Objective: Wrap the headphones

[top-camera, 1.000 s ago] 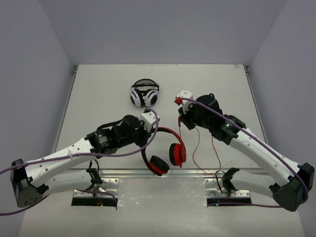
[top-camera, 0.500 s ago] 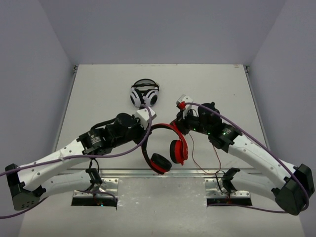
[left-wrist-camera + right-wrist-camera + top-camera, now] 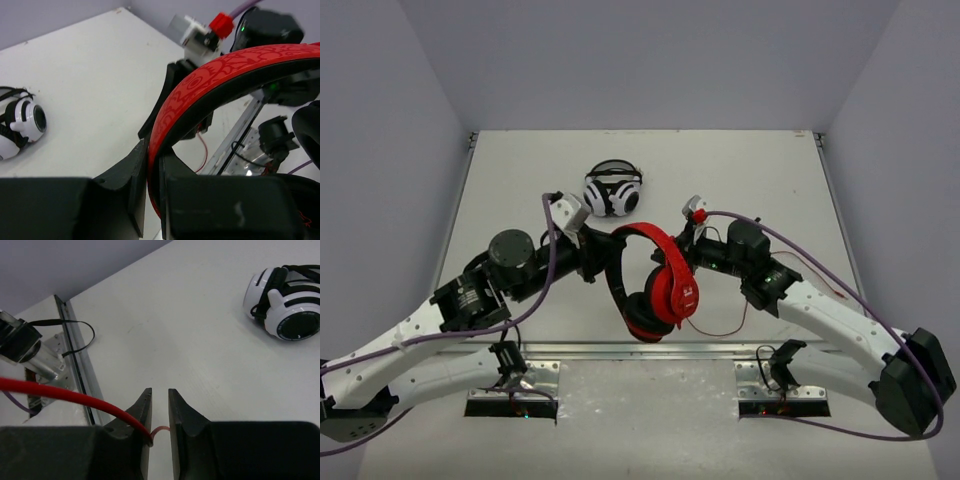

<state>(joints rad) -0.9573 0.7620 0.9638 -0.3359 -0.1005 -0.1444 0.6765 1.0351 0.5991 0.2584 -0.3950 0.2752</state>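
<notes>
Headphones (image 3: pixel 655 280) are hanging above the bench (image 3: pixel 520 180), between both arms; the left hand (image 3: pixel 152 165) is clenching the headband (image 3: pixel 210 75), while the right hand (image 3: pixel 159 405) is standing slightly released around the red cable (image 3: pixel 75 396).

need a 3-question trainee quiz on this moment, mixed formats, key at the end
1. True or false: the left hand is clamped on the band of the red headphones.
2. What runs between the fingers of the right hand? A) the red cable B) an ear pad C) nothing
3. Fill in: the white headphones sit on the table, ___ from both hands.
Key: 1 true; 2 A; 3 apart.
</notes>
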